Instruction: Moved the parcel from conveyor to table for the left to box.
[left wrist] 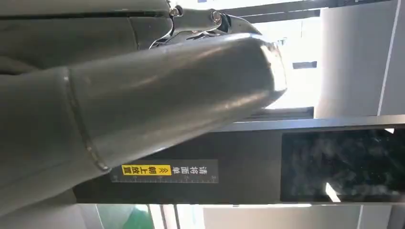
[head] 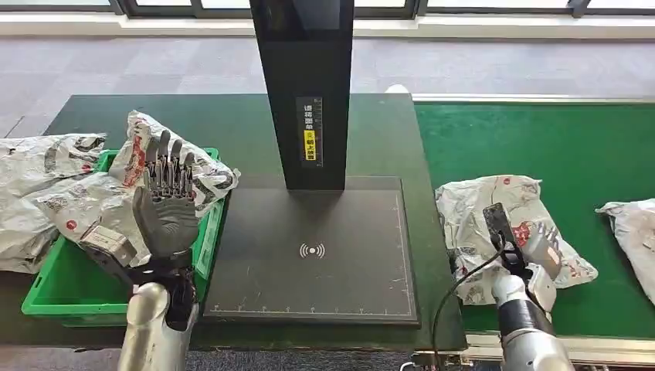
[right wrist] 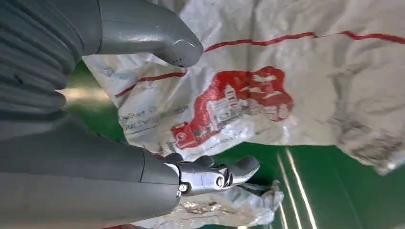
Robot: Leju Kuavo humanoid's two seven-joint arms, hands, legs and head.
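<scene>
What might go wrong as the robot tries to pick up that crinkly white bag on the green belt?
The crumpled white plastic parcel is soft and slack, so it could sag or slip from the right hand, whose fingers are open over it with no firm grip visible yet. A second white parcel lies close by on the green conveyor belt and might get dragged along. The green plastic crate already looks heaped, so parcels could spill.

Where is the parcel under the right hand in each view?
Head view: parcel on the green conveyor, right of the black stand.
Left wrist view: not in it.
Right wrist view: across the centre.
Shared landmark: its red print.
</scene>
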